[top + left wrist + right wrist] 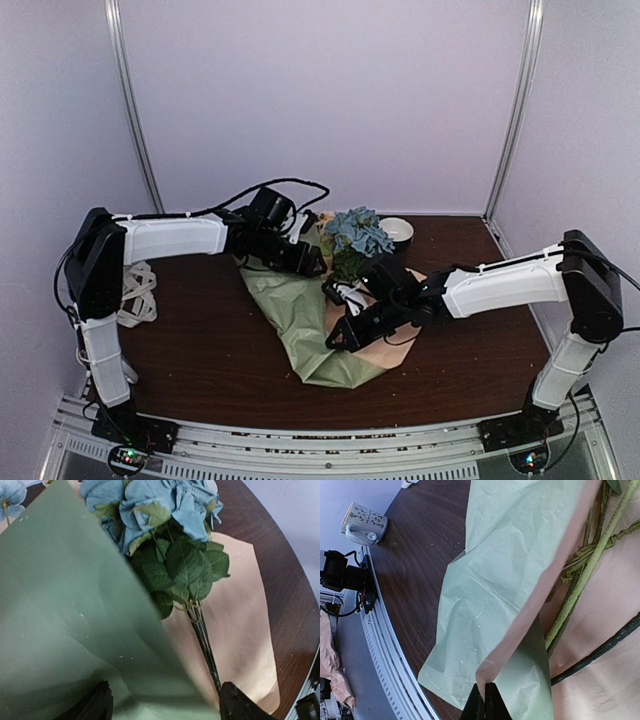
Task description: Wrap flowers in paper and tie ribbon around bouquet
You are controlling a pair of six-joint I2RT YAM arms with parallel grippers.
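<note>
From above, the paper [300, 320] lies mid-table, its green flap spilling toward 6 o'clock. The flowers [360, 235] sit at its 12 o'clock end. Your left end effector [303, 260] hangs at the sheet's 11 o'clock corner and the right end effector [342, 336] at its 4 o'clock side. They work close together, so a hasty fold could knock one against the other. The table [200, 350] shows bare brown at 8 o'clock, and that is your room to swing. The ribbon [137, 293] lies well apart at 9 o'clock, beside the left arm.

In the left wrist view, the jaws stand wide. The green flap drapes between the fingers [97, 705] with nothing pinched. With no grip on this side, the flap may spring back off the stems [202, 640]. The table edge curves past at 3 o'clock.

In the right wrist view, the jaws are closed tight on the paper's folded edge at 6 o'clock. The sheet is thin, so a hard pull could tear it or drag the stems askew. A dark green stem crosses the tan face at 4 o'clock and could snag. The table's rim runs at 8 o'clock, with a mug [365, 522] at 10 o'clock, well clear.
</note>
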